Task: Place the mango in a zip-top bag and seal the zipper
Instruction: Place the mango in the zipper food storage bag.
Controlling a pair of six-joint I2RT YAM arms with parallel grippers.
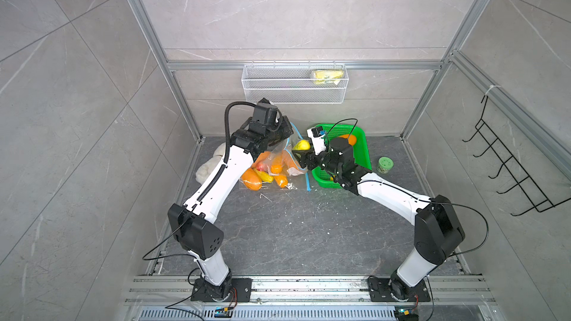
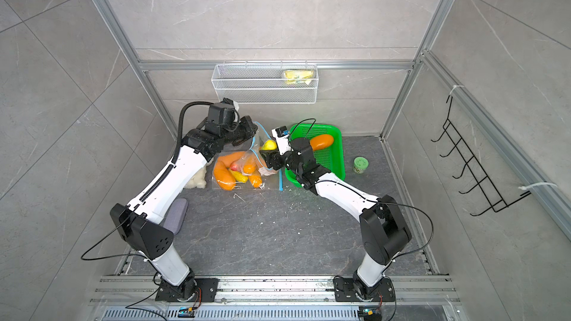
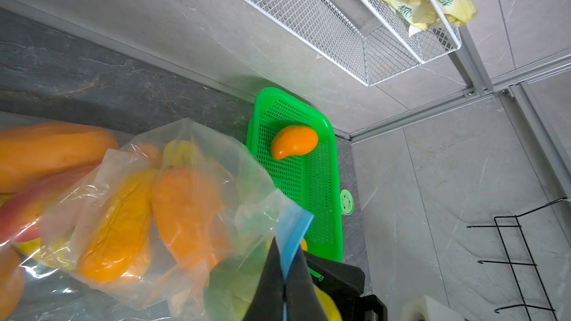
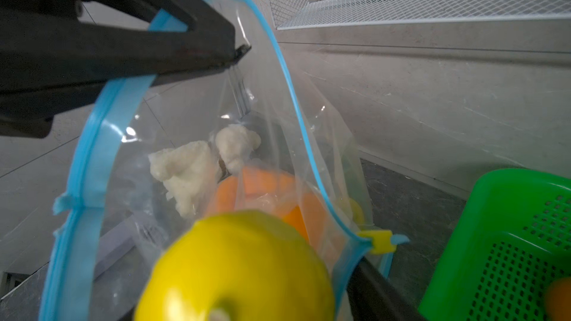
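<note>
A: What had the left hand (image 3: 284,279) got?
B: It was pinched shut on the blue zipper rim (image 4: 89,162), lifting open the mouth of the zip-top bag (image 4: 324,155).
A: And the right hand (image 1: 300,156)?
B: At that mouth, with the yellow mango (image 1: 301,144) just ahead of it, end-on, its long axis pointing inward. Gripping or loose, I couldn't tell.
A: Room?
B: The green basket (image 1: 364,149) crowded its arm. Bare table (image 1: 293,226) lay toward the bases.
</note>
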